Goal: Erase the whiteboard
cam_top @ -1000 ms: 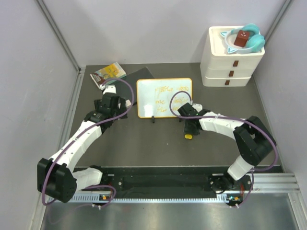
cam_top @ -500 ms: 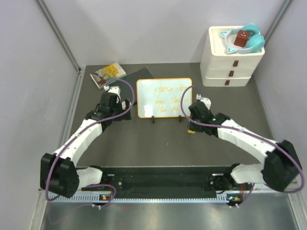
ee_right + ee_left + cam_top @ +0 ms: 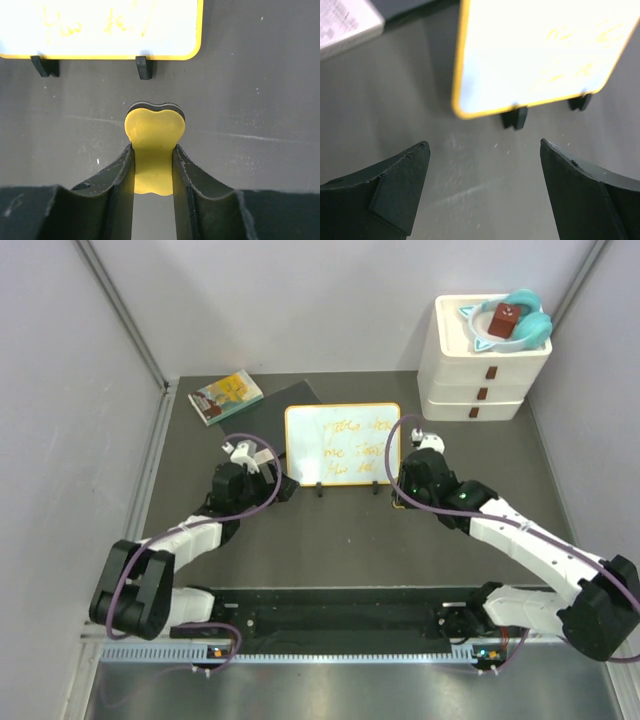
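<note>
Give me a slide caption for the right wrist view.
Right pincer grips a yellow eraser just short of the scribbled whiteboard.

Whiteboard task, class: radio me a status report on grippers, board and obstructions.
Left gripper open, empty, facing whiteboard's lower left corner. Right gripper shut on eraser, short of the board. Yellow scribbles unerased. Nothing between.
</note>
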`<state>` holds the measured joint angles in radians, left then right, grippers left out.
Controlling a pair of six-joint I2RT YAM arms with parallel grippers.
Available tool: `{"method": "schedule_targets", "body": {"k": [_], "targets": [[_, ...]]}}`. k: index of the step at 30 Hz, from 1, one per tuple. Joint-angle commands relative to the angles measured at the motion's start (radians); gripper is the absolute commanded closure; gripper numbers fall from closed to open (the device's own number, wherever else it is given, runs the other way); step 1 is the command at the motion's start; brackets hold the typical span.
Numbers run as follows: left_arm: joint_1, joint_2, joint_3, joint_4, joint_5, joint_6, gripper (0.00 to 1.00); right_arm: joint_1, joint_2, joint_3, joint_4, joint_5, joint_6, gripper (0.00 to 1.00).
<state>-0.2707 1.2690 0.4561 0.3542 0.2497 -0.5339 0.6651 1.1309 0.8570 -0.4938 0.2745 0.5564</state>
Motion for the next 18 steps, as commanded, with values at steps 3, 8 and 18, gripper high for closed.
{"method": "schedule_targets", "body": {"k": [3,8,18], "targets": [[0.028,0.133,0.013,0.409,0.101,-0.021,0.05,0.004,0.075,0.039,0.081,-0.023,-0.05,1.0],[0.065,0.324,0.039,0.55,0.18,-0.054,0.18,0.004,0.159,0.096,0.093,-0.021,-0.096,1.0],[0.1,0.628,0.105,0.974,0.367,-0.169,0.25,-0.028,0.279,0.209,0.113,-0.057,-0.154,1.0]]}}
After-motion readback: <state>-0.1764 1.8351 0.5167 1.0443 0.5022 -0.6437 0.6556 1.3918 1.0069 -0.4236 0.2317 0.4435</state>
